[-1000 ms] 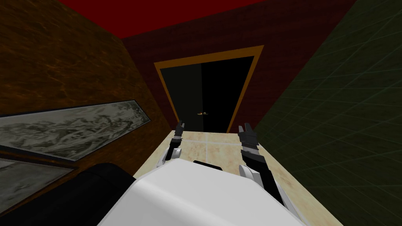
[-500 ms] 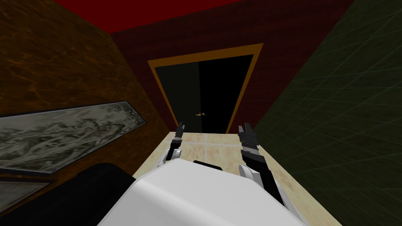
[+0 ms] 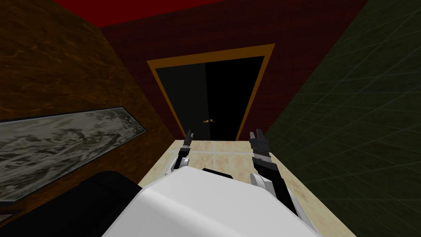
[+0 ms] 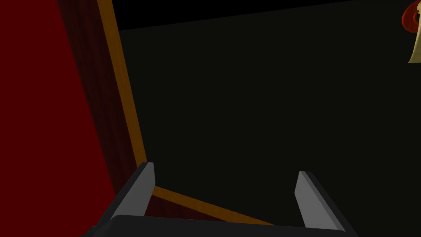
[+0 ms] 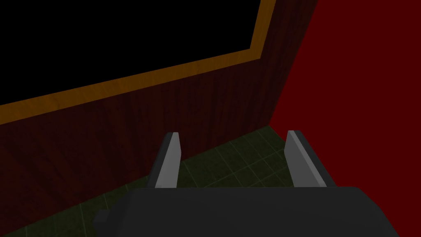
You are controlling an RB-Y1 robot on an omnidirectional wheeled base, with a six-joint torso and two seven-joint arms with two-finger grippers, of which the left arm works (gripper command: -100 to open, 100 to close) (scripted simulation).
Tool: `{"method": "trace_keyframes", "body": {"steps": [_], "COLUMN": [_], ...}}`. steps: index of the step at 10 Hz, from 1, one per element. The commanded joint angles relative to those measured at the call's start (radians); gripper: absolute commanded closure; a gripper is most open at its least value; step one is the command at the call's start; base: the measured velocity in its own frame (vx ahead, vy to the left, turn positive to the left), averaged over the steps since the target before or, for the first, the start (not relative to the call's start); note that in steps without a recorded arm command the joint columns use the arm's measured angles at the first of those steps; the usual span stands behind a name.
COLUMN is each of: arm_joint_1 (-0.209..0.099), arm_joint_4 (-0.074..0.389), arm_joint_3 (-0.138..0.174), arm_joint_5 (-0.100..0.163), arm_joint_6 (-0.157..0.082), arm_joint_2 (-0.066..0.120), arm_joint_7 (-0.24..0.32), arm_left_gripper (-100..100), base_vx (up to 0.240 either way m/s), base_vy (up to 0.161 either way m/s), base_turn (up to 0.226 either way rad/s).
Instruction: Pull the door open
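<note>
Dark door [image 3: 181,96] ahead, gold handle [image 3: 210,120], orange frame [image 3: 205,57]; left gripper [image 3: 188,133] and right gripper [image 3: 257,133] released

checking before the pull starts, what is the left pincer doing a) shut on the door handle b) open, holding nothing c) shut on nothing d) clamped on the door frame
b: the left pincer has its fingers standing wide apart with nothing between them, and the door handle sits well off to one side of it, ungrasped.

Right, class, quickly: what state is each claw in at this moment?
Left claw: open, holding nothing.
Right claw: open, holding nothing.
</note>
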Motion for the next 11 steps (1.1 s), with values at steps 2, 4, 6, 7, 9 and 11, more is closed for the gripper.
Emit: {"method": "trace_keyframes", "body": {"steps": [2,4,6,7,9,11], "arm_joint_1": [-0.009,-0.017,-0.024,-0.028,-0.036,-0.043], "arm_joint_4": [0.059,0.106,0.154,0.177,0.225,0.272], "arm_joint_3": [0.009,0.015,0.021,0.023,0.029,0.035], "arm_joint_5": [0.009,0.015,0.021,0.024,0.03,0.037], "arm_joint_6": [-0.016,-0.029,-0.042,-0.049,-0.062,-0.075], "arm_joint_2": [0.014,0.022,0.031,0.036,0.044,0.052], "arm_joint_7": [0.014,0.023,0.032,0.036,0.045,0.054], "arm_left_gripper": [-100,-100,-100,-100,-100,-100], "base_vx": [0.099,0.101,0.11,0.106,0.104,0.105], "base_vy": [-0.032,-0.019,-0.02,-0.034,-0.017,-0.015], "base_turn": [-0.041,-0.05,-0.042,-0.054,-0.044,-0.055]}}
